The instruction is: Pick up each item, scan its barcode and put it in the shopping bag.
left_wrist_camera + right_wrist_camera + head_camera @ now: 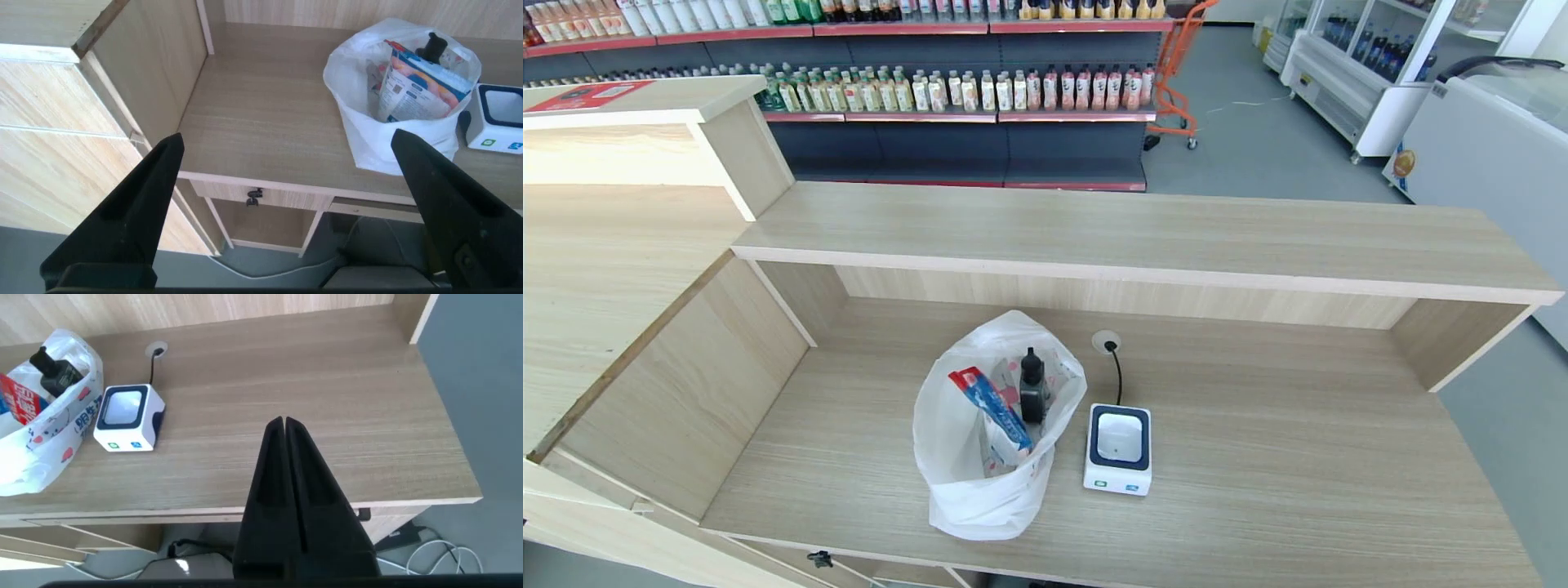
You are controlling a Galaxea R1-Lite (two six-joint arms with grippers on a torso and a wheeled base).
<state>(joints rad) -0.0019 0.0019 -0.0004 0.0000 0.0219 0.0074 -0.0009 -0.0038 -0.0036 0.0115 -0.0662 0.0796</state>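
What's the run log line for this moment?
shopping bag: holds bottle, packet | scanner: beside bag | left gripper: open | right gripper: shut

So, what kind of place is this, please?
Most likely the checkout of a small shop: shelves of bottled drinks behind, a barcode scanner on the wooden counter, and a filled shopping bag beside it.

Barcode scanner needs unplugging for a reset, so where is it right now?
In the head view the barcode scanner sits on the desk near its middle, close beside the shopping bag, on the robot's right of it.
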